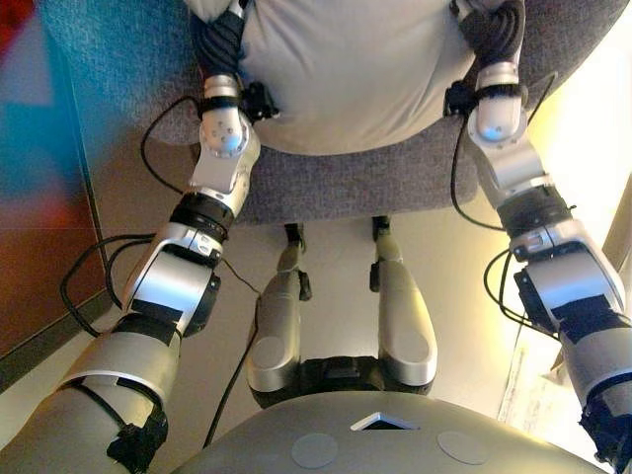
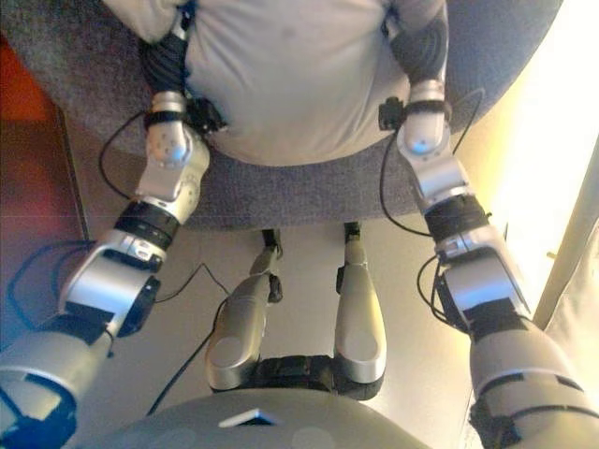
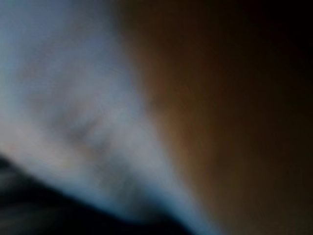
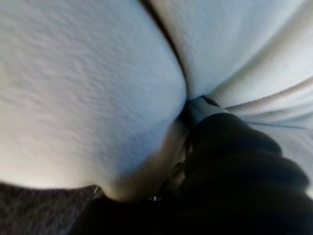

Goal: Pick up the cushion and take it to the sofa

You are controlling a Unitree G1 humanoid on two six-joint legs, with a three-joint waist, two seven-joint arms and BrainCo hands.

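Observation:
A pale grey cushion [image 1: 355, 69] lies on a dark grey upholstered seat [image 1: 336, 183] at the top of the eye views. My left hand [image 1: 219, 44] is against the cushion's left side and my right hand [image 1: 494, 35] against its right side; only their dark ribbed covers show. In the right wrist view the dark cover [image 4: 234, 161] presses into a fold of the cushion [image 4: 83, 88], with the grey seat fabric [image 4: 34, 210] below. The left wrist view shows pale cushion cloth [image 3: 63, 98] very close, beside a brown surface.
The seat's front edge runs across the middle of the eye views, above beige floor [image 1: 336, 257]. A dark brown and red panel [image 1: 39, 257] stands at the left. A sheet of paper [image 1: 533, 395] lies on the floor at the lower right. Pale upholstery [image 2: 580, 309] shows at the right edge.

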